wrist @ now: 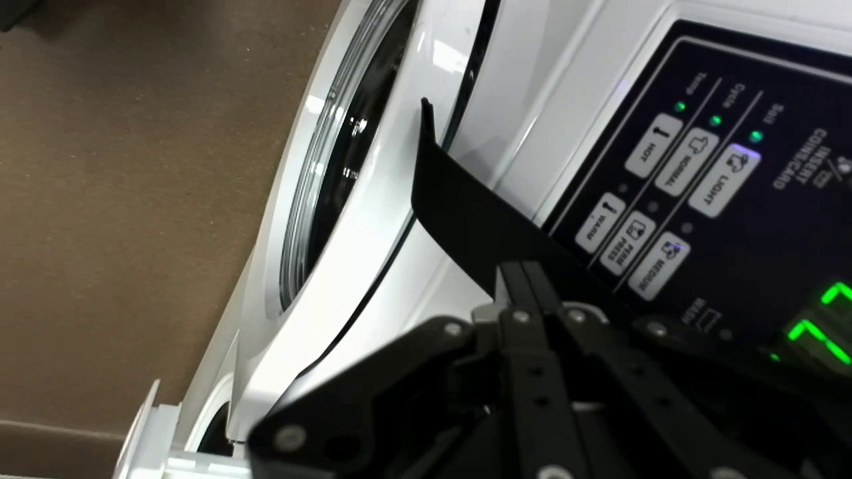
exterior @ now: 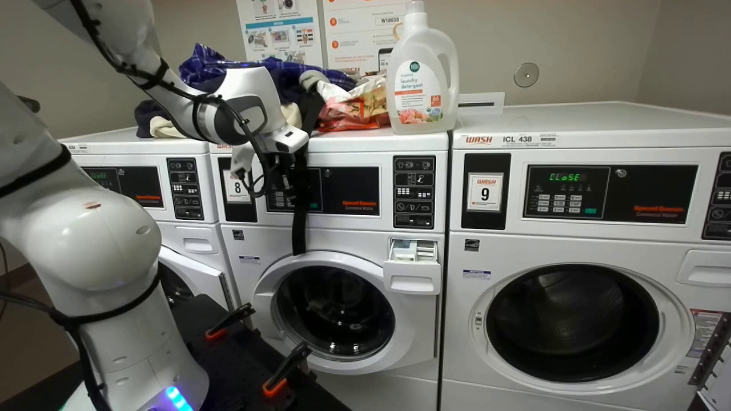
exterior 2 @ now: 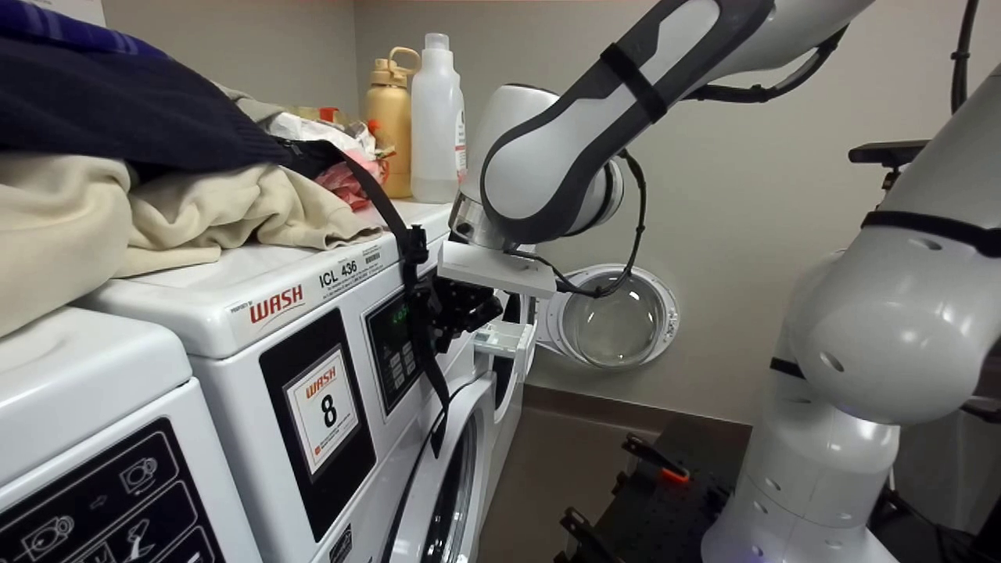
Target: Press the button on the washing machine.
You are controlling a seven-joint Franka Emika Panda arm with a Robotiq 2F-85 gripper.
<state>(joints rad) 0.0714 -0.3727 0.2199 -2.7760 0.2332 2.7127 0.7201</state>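
The washing machine with the "8" sticker is a white front-loader [exterior: 348, 237] with a round door, also seen in an exterior view [exterior 2: 223, 328]. Its dark control panel [exterior: 354, 188] fills the right of the wrist view [wrist: 745, 246]. There it shows white label buttons such as LIGHT [wrist: 724, 179] and MEDIUM [wrist: 659, 265], and green display digits [wrist: 819, 339]. My gripper [wrist: 527, 273] is shut with nothing between its fingers, in front of the panel's lower edge. A black strap [wrist: 479, 213] hangs behind the fingertips; contact cannot be told. The strap is partly hidden by the gripper.
The strap [exterior: 299, 228] hangs from the pile of clothes [exterior 2: 180, 102] on top. A detergent bottle [exterior: 422, 85] stands beside it. The detergent drawer [exterior: 412, 277] sticks out. Machine 9 [exterior: 565, 240] is alongside, its round door [exterior 2: 614, 317] swung open. Clamps [exterior: 288, 365] sit on the robot's table.
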